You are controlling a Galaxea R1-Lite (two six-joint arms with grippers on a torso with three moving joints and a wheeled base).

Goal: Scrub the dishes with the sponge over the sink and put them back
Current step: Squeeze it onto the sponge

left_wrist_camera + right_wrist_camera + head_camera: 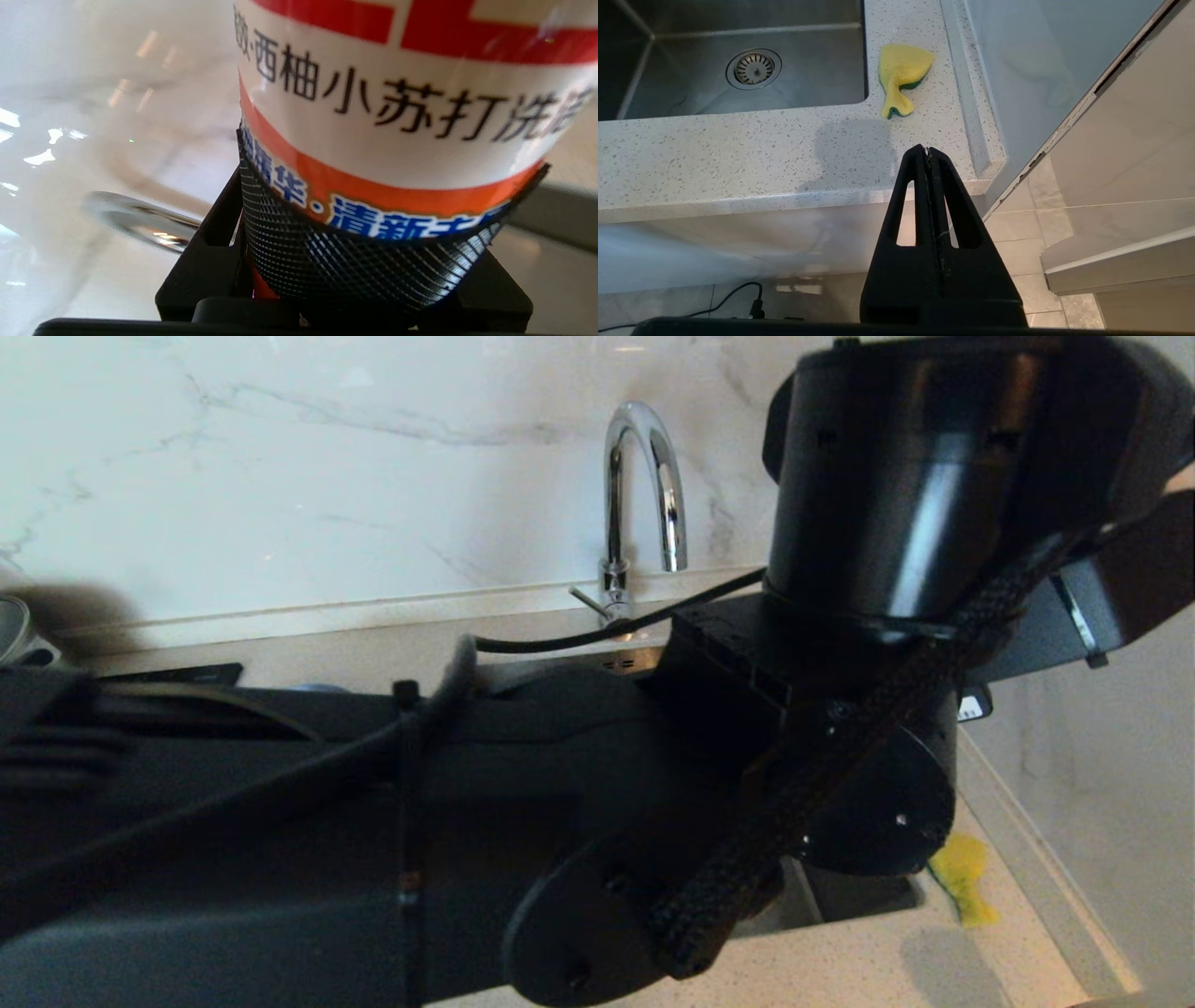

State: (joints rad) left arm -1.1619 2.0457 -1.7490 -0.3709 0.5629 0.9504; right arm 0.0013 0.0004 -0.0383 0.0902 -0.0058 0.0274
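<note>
- Left wrist view first: the left gripper (373,261) is clamped around 1 bottle (397,116) with a white, red and orange label printed in Chinese, its black fingers (327,261) pressed against the mesh-patterned lower body. It looks like dish soap, though that's my read of the label.
- Blurred chrome behind it is probably the faucet (140,221).
- Right wrist view: the right gripper (928,151) hangs parked above the counter's front edge, its 2 fingers pressed together on nothing.
- Just past it, 1 sponge (901,77), yellow with a green side and twisted out of shape, lies on the speckled countertop (738,154), just beside the sink's corner, untouched.
- 1 sink (808,88) with 1 round drain strainer (753,69); what shows of the basin holds no dish.
- Head view: the left arm (467,803) blocks most of the scene; the faucet rises at the back wall.
- Dishes in view: just the rim of a blue plate behind the left arm.
- Judging progress: early days. Nothing appears scrubbed, sponge not yet picked up, all scrubbing and putting back remain.
</note>
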